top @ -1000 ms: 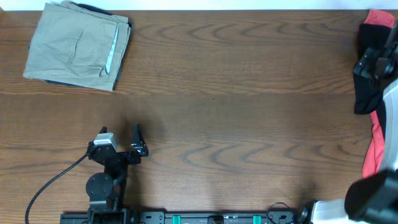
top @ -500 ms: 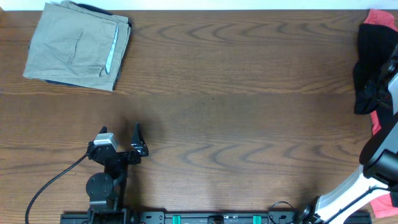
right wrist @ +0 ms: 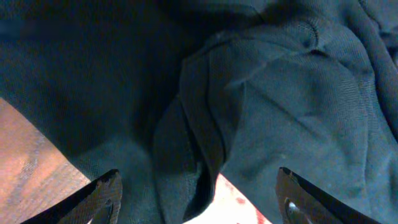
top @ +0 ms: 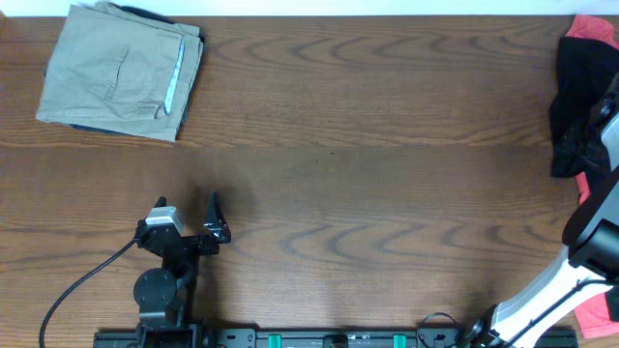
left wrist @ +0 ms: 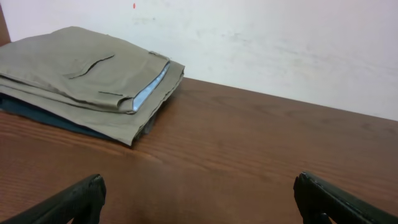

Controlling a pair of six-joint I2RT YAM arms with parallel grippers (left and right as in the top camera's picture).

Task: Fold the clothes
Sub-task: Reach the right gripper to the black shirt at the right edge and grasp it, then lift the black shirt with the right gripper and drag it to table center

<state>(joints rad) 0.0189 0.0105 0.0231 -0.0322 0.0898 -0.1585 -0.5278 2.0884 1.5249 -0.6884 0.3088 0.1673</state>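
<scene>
Bunching at table's (top: 387, 193) right: black shirt (top: 573, 106)

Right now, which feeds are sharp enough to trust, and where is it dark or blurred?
Overhead: evenly lit and sharp, no glare, though the crumpled black fabric shirt is cut by the right edge. Left wrist: folded khaki fabric garment crisp, left pincer dark and soft. Right wrist: dim, the shirt nearly fills the frame, weave readable, right pincer blurred.
</scene>
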